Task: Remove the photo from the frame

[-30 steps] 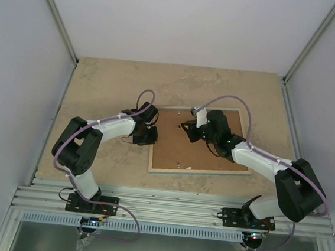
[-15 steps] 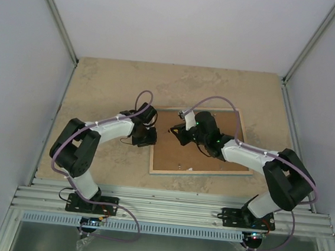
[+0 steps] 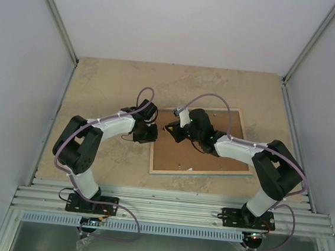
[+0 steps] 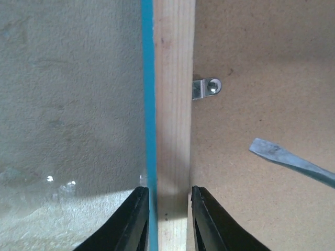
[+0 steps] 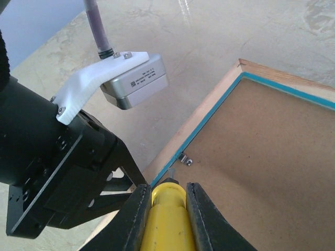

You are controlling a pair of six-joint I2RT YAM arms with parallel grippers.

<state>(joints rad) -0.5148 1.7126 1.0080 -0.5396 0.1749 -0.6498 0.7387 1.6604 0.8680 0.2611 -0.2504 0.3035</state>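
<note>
A: So, top view first. The frame (image 3: 198,172) is laid face down on the table (image 3: 112,84), with the brown backing board (image 3: 194,155) facing up. The photo isn't seen anywhere and is presumably sandwiched under that board. The left gripper (image 3: 152,135) is set at the frame's left rail, and the right gripper (image 3: 176,131) is placed just inside it, over the board.

B: In the left wrist view, the wood rail with its turquoise strip is straddled by the left gripper. The gap is narrow and the rail looks pinched from both sides. A metal tab (image 4: 207,88) is turned over the board's edge. A flat blade (image 4: 293,159) is held near it but isn't touching.

A: In the right wrist view, a yellow-handled tool (image 5: 166,225) is clamped tight in the right gripper and aimed toward that same tab.

B: Handling-wise, the frame is probably light but rigid, so it's best gripped by the rail. The board is likely thin and stiff, and could be pried up at an edge once the tabs are swung aside. The photo is expected to be floppy and easily creased, so it should be taken by its white edge, never by the printed face. Whether there's glass underneath can't be told.
</note>
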